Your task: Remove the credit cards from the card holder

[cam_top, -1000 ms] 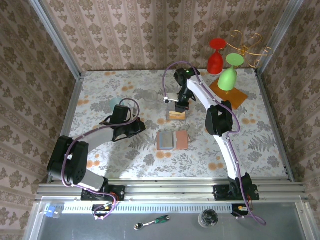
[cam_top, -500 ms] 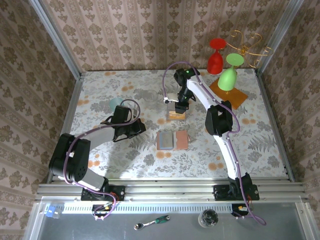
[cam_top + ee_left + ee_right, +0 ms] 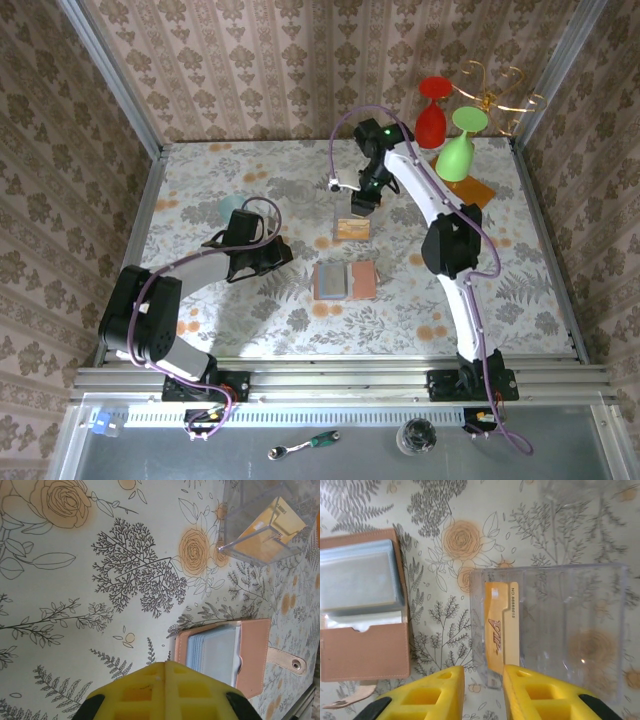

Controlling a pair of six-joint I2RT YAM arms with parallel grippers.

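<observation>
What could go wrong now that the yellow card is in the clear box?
The yellow card sits at one end of the clear box, and the right end effector hangs close above; it might nudge the card out. The right arm passes near the green goblet and could bump it.
</observation>
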